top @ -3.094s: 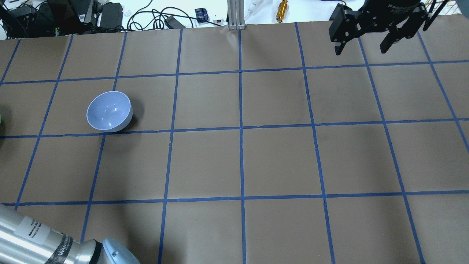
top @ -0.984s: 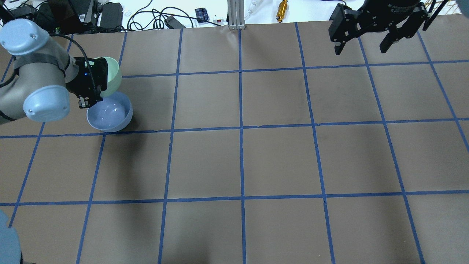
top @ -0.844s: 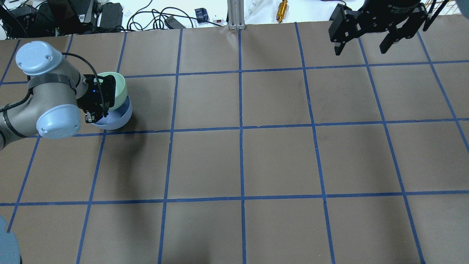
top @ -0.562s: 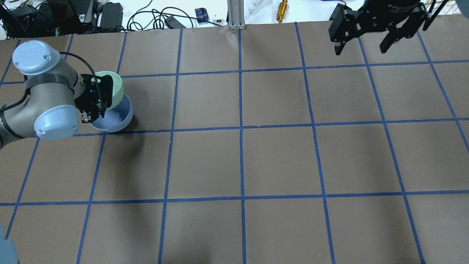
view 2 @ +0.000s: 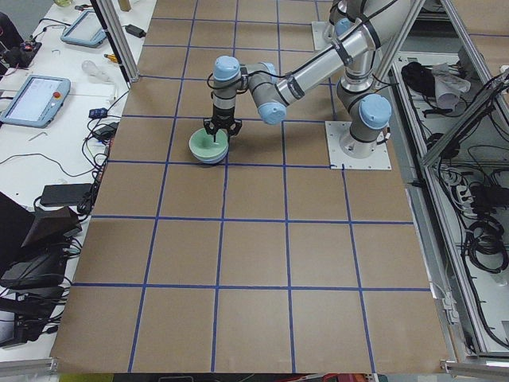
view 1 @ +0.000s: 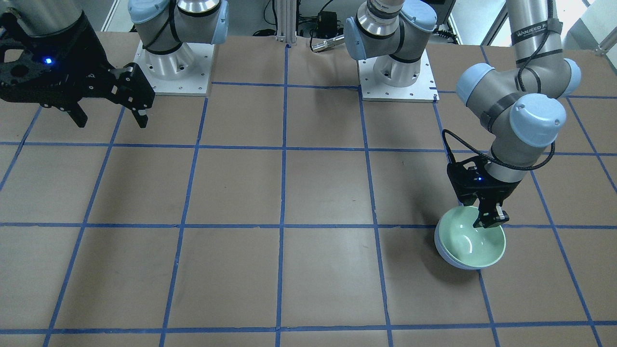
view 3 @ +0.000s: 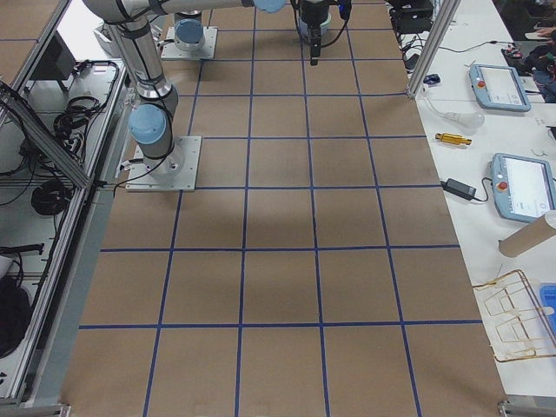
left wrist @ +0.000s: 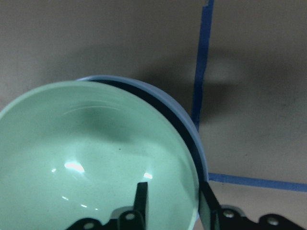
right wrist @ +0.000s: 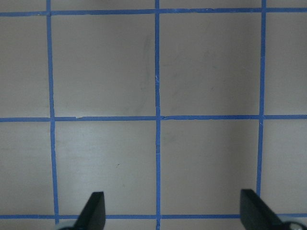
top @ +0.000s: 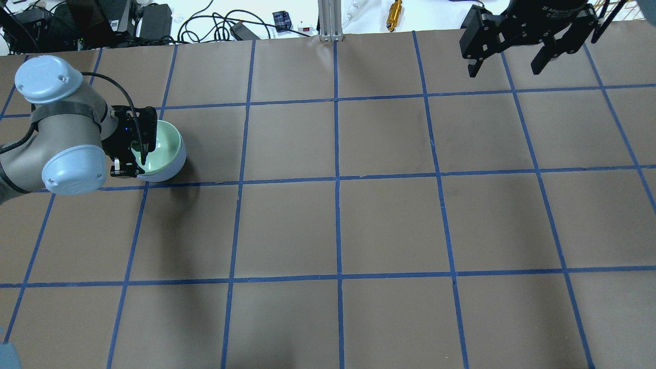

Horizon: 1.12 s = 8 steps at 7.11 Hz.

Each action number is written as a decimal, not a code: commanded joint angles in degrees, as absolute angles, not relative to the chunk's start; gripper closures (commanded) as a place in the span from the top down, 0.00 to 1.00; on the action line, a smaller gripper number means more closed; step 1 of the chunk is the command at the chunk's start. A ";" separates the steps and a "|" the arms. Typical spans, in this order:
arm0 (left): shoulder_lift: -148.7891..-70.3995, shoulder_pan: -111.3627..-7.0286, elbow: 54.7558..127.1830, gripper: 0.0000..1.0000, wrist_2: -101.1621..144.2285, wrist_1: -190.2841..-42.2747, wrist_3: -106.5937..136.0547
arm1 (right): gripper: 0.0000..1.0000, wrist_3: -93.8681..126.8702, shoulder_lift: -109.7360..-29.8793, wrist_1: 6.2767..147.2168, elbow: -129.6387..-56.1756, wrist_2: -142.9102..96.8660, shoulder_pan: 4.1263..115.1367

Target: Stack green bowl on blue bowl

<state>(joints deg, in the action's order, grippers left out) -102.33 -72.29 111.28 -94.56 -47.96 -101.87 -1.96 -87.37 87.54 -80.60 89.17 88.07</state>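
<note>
The green bowl [view 1: 470, 243] sits nested upright inside the blue bowl [view 1: 444, 256] on the table's left side. Both show in the overhead view, with the green bowl [top: 165, 147] covering all but the outer wall of the blue bowl [top: 173, 173]. My left gripper [view 1: 484, 220] stands over the green bowl's left rim. In the left wrist view its fingers [left wrist: 142, 201] straddle the green bowl's [left wrist: 86, 153] rim with a gap, one inside and one outside, so the left gripper is open. A sliver of the blue bowl's rim [left wrist: 194, 132] shows there. My right gripper [top: 503, 70] hangs open and empty at the far right.
The brown table [top: 338, 225] carries a grid of blue tape. Cables, power bricks and a brass part [top: 394, 14] lie beyond the far edge. The right wrist view shows only bare table [right wrist: 158, 72] between the open fingers.
My left arm brought the green bowl in from the left, lowered it into the blue bowl, and its fingers parted from the rim. The right arm has not moved.
</note>
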 commanded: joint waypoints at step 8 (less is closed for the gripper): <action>-90.70 -81.42 88.25 1.00 -86.47 -91.32 -28.48 | 1.00 -2.02 -87.36 87.54 -80.60 89.21 88.07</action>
<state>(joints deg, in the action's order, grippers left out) -90.74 -76.86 89.53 -87.22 -91.03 -43.07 -1.95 -87.39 87.54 -80.60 89.17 88.07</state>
